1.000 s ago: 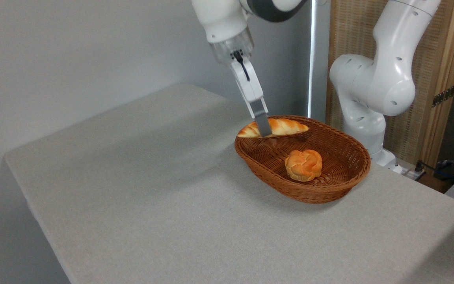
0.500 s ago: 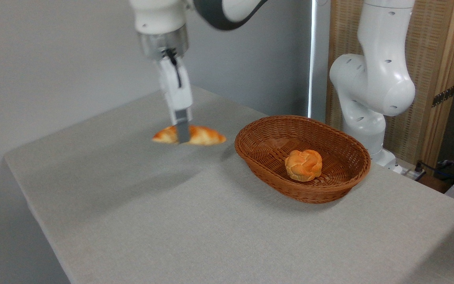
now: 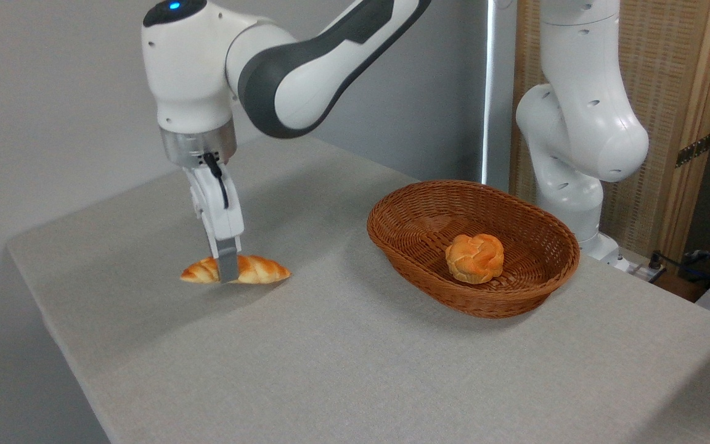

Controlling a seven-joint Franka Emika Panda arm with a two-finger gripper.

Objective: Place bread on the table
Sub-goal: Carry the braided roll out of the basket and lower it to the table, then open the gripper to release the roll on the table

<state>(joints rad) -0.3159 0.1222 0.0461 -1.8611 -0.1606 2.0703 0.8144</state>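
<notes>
The bread (image 3: 256, 270) is a long braided golden-orange loaf with pointed ends, lying level at the left middle of the grey fabric table (image 3: 355, 370). It hangs at or just above the cloth; whether it touches I cannot tell. My gripper (image 3: 228, 271) points straight down and is shut on the loaf's middle, with one grey finger (image 3: 227, 266) across its near side. The far finger is hidden behind the loaf.
A brown oval wicker basket (image 3: 515, 296) stands to the right with a round knotted orange bun (image 3: 474, 258) inside. The arm's white base (image 3: 577, 148) rises behind the basket. The table's left edge lies a short way beyond the loaf.
The gripper carried the bread from over the basket's far rim leftward, then down and nearer, to low over the table's left part. The basket and bun stayed put.
</notes>
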